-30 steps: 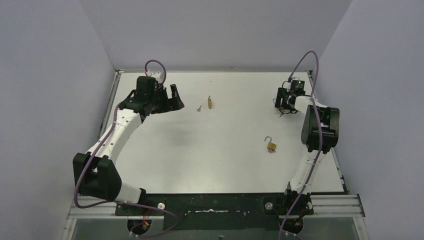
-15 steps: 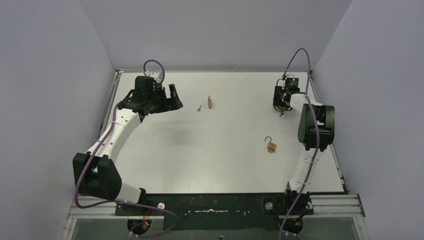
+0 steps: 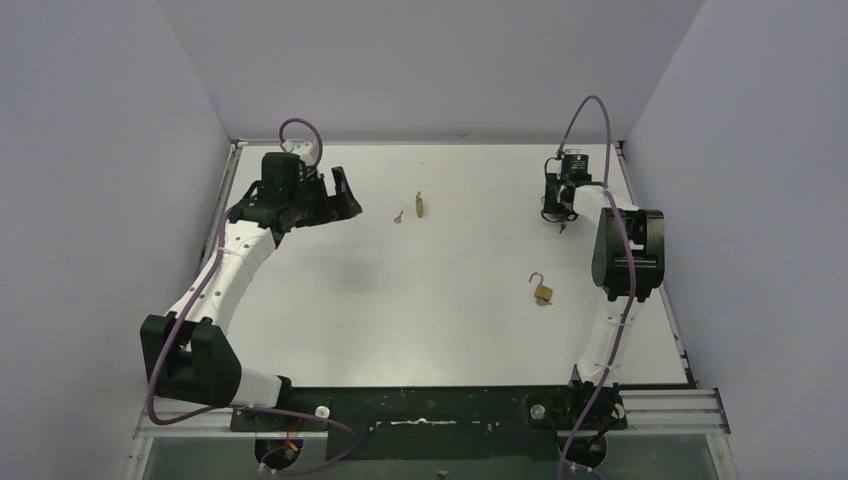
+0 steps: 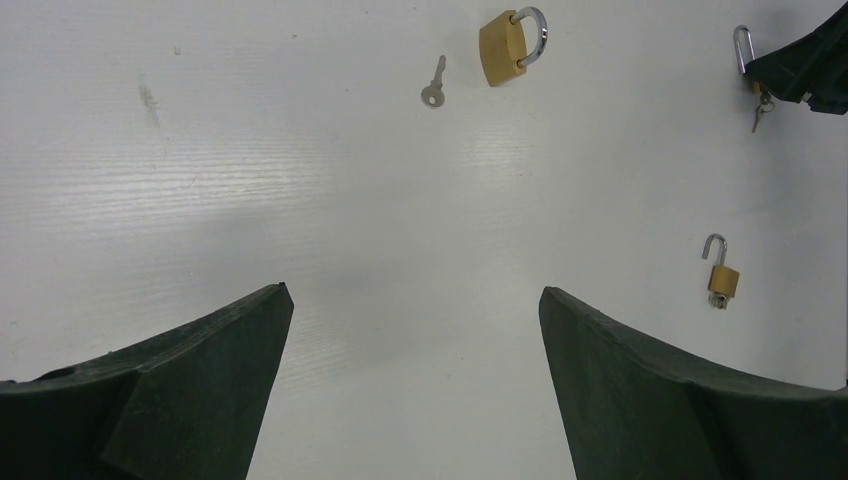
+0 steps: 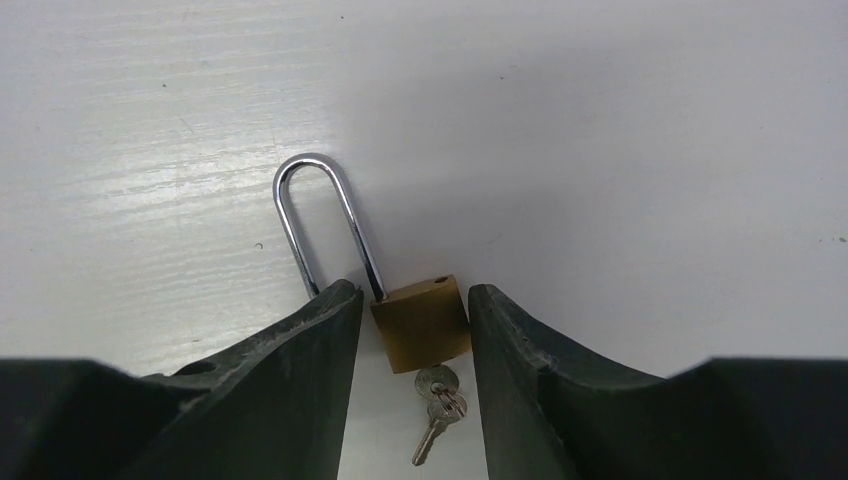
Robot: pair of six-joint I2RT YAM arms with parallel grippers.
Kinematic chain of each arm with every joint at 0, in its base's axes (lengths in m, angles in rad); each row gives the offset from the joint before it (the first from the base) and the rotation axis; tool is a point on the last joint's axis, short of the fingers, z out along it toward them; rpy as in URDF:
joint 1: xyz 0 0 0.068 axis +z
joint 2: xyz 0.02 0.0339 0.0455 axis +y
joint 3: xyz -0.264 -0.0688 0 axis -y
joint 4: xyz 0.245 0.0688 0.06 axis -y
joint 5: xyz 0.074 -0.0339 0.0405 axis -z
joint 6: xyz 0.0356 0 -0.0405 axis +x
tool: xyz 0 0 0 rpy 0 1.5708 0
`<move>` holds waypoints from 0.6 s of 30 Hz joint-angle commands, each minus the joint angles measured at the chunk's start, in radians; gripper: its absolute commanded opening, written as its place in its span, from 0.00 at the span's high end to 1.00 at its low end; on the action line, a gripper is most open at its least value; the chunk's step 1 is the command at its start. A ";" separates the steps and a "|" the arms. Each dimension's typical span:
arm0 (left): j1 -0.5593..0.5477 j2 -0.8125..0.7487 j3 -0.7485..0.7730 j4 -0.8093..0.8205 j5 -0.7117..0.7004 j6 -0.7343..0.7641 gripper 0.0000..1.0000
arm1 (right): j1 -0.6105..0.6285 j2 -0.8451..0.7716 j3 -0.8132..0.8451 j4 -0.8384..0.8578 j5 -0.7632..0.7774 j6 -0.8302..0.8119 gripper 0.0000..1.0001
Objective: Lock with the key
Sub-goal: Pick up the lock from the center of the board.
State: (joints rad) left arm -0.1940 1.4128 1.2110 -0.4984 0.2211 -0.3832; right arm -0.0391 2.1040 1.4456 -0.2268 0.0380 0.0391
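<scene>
A brass padlock (image 5: 420, 322) lies flat at the table's far right, its long steel shackle (image 5: 315, 215) open on one side. A key (image 5: 438, 400) sits in its keyhole with a second key hanging from it. My right gripper (image 5: 412, 288) straddles the brass body. The right finger is against the body and a thin gap shows on the left, so the jaws are still open. From above, that gripper (image 3: 557, 212) hides the padlock and only the keys (image 3: 562, 228) peek out. My left gripper (image 4: 415, 295) hovers wide open and empty over the far left (image 3: 345, 195).
Another brass padlock (image 3: 420, 205) with a closed shackle lies far centre, a loose key (image 3: 398, 216) to its left. A small padlock (image 3: 541, 290) with its shackle up lies right of centre. The left wrist view shows all of these (image 4: 510, 45).
My right gripper's jaws have narrowed around the padlock body and the arm has shifted a little left and farther back. The left arm has drifted slightly left.
</scene>
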 commanded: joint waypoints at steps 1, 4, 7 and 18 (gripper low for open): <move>0.013 -0.048 -0.002 0.020 0.029 0.011 0.06 | -0.002 -0.009 0.019 -0.062 0.004 0.014 0.56; 0.016 -0.049 0.001 0.018 0.033 0.011 0.06 | -0.004 -0.012 0.006 -0.070 0.003 0.023 0.56; 0.015 -0.048 0.003 0.019 0.036 0.007 0.06 | -0.005 -0.025 -0.017 -0.074 0.010 0.027 0.58; 0.016 -0.073 -0.005 0.018 0.050 0.000 0.06 | -0.005 -0.056 -0.018 -0.125 0.014 0.042 0.88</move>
State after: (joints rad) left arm -0.1867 1.3949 1.2026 -0.4992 0.2481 -0.3851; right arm -0.0395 2.0979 1.4414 -0.2455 0.0437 0.0673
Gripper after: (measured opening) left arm 0.939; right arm 0.306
